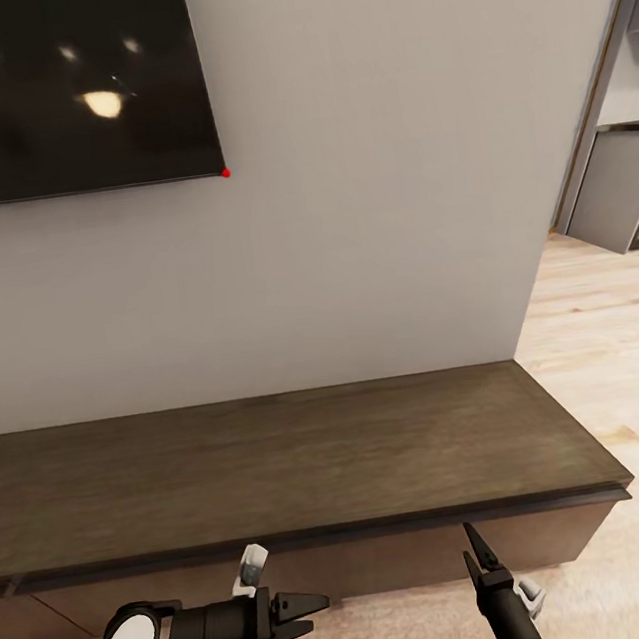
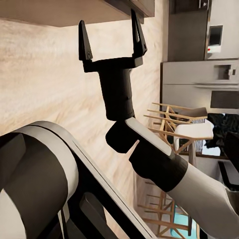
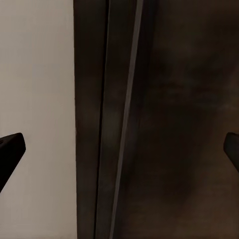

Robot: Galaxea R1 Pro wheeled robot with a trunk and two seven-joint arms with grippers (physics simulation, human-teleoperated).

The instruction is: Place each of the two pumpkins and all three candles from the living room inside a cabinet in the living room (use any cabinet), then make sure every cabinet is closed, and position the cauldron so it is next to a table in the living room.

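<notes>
The long, low dark-brown cabinet runs along the grey wall under a black TV, and its drawer fronts look shut. My right gripper is open, pointing up at the cabinet's front edge near its right end. In the left wrist view the right gripper spreads two black fingers just below the cabinet. In the right wrist view the fingertips frame the cabinet's top edge. My left gripper hangs low in front of the cabinet, pointing right, open and empty. Pumpkins, candles and cauldron are out of view.
The wall-mounted TV hangs above the cabinet. Light wood floor runs past the cabinet's right end towards grey kitchen units. Wooden chairs and a light-grey fridge appear in the left wrist view.
</notes>
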